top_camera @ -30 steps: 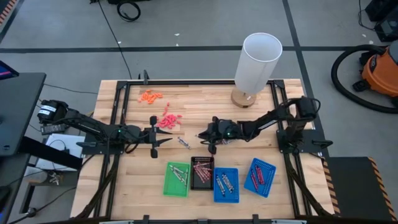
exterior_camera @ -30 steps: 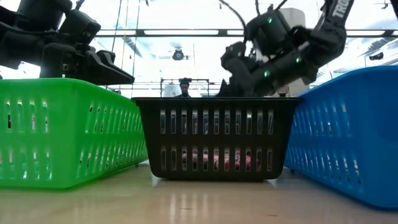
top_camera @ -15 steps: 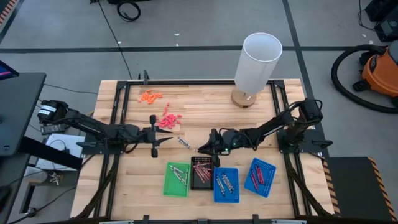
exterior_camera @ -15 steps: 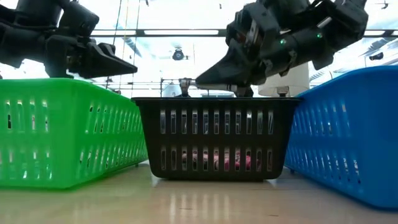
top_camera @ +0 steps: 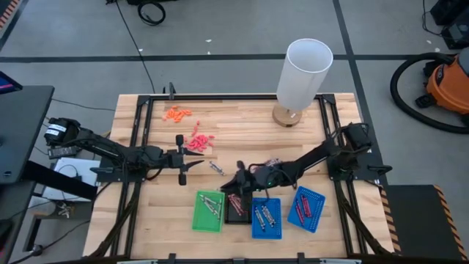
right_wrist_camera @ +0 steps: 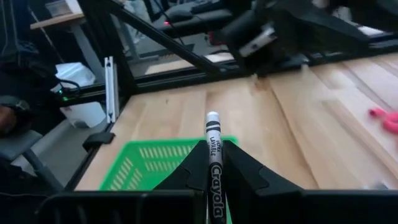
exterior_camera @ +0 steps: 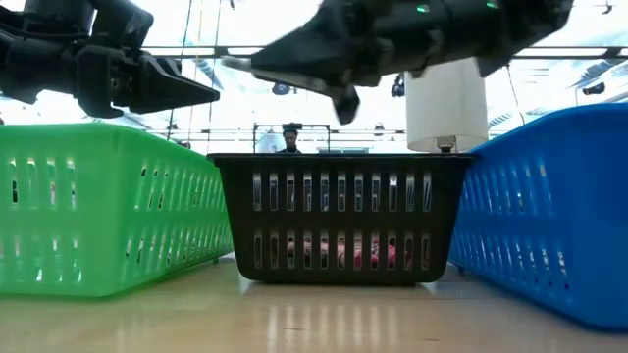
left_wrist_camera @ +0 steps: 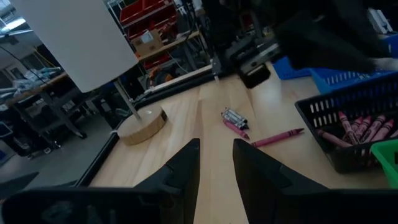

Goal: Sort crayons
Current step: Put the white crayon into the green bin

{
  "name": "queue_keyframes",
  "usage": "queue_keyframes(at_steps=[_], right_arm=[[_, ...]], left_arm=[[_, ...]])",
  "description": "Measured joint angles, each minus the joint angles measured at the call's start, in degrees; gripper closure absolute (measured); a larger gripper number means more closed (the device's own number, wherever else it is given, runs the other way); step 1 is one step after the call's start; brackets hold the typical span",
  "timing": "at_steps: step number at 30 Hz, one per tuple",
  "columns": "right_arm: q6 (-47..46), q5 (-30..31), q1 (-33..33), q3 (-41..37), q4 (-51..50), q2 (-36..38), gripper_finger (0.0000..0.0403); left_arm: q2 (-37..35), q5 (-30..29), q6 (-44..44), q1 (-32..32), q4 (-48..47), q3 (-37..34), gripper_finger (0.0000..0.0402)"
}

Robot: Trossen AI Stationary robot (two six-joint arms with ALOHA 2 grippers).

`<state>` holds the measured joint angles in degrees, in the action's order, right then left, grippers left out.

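My right gripper (top_camera: 234,186) hangs above the far ends of the black tray (top_camera: 237,210) and the green tray (top_camera: 208,212), shut on a grey crayon (right_wrist_camera: 212,127). My left gripper (top_camera: 193,158) waits open at the table's left, roughly level, with nothing between its fingers (left_wrist_camera: 186,167). Grey crayons (left_wrist_camera: 235,117) and two pinkish-red ones (left_wrist_camera: 277,137) lie flat on the wood ahead of it. The black tray (left_wrist_camera: 339,140) holds several reddish crayons; the green tray holds grey ones. My right gripper pinches the grey crayon between its two fingers, which lie along the crayon's length (right_wrist_camera: 215,163). The crayon's far end (right_wrist_camera: 212,116) sticks out past the fingertips, pointing toward the green tray. It is lifted clear of table and trays, roughly level.
Two blue trays (top_camera: 266,218) (top_camera: 308,208) with crayons stand right of the black one. A tall white cylinder on a round wooden base (top_camera: 300,77) stands at the far right. Orange bits (top_camera: 176,113) and coral-pink bits (top_camera: 199,140) lie at the far left.
My right gripper has carried the grey crayon from the table's middle toward the near edge and a little left, rising somewhat, and now hangs over the trays' far ends. My left gripper has tipped its fingers up toward level without changing place.
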<state>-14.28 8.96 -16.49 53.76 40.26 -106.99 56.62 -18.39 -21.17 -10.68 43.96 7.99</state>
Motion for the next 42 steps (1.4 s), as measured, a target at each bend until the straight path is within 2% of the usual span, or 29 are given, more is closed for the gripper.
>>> queue_keyframes(at_steps=[11, 19, 26, 34, 42], right_arm=[[0.97, -9.20, 0.13, 15.37, -1.90, -14.08, 0.0364], [0.53, -14.70, 0.15, 23.00, -6.22, -21.14, 0.0364], [0.28, -14.50, 0.17, 25.98, -13.85, -22.37, 0.0364], [0.31, -13.91, 0.17, 25.98, -14.47, -22.11, 0.0363], [-1.60, -13.32, 0.87, 25.98, -14.79, -22.01, 0.0327]], left_arm=[[0.00, 0.00, 0.02, -0.04, -0.82, 0.00, 0.0297], [0.00, 0.00, 0.55, -0.04, -1.28, -0.02, 0.0297], [0.00, 0.00, 0.92, -0.04, -1.37, -0.02, 0.0297], [0.00, 0.00, 1.05, -0.04, -1.37, 0.00, 0.0297], [0.00, 0.00, 1.06, -0.04, -1.38, -0.02, 0.0297]])
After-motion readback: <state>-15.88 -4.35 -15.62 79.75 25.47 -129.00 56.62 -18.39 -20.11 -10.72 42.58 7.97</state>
